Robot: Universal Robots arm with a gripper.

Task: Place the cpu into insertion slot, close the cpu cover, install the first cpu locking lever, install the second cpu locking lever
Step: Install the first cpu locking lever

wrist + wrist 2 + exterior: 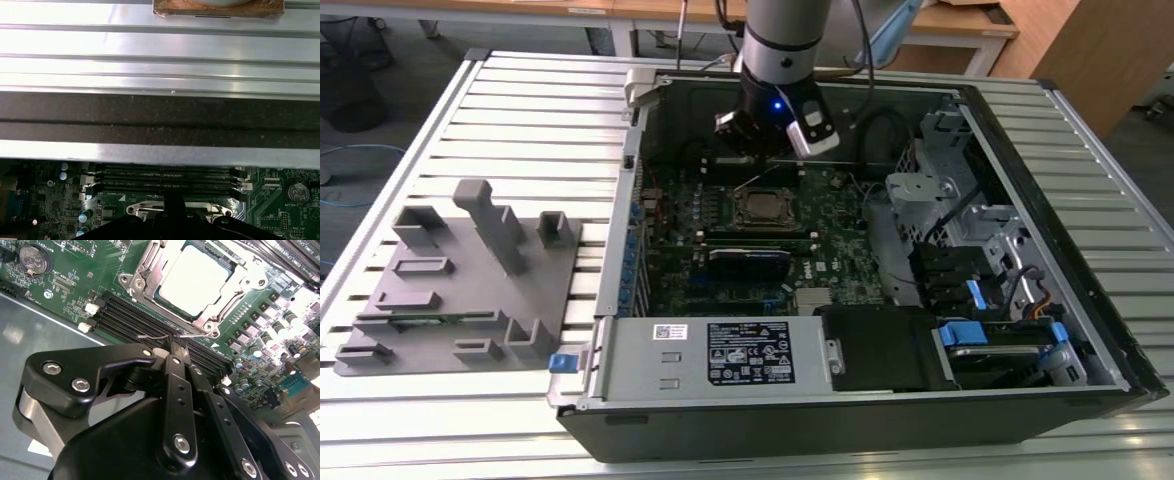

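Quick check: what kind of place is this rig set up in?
Probably a robotics lab or workshop bench: an opened desktop computer case sits on a slatted metal table, beside a grey parts fixture, with wooden desks behind.

arm [783,40]: upright, wrist pointing down; end effector [173,346]: fingers pressed together, tips low

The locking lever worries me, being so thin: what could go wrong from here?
1. In the second wrist view the gripper is shut right at the wire locking lever; so thin a wire might slip free or bend.
2. The black memory slots lie close by; a slip could scrape them.
3. The cpu cover lies over the cpu; a missed lever may leave it unclamped.
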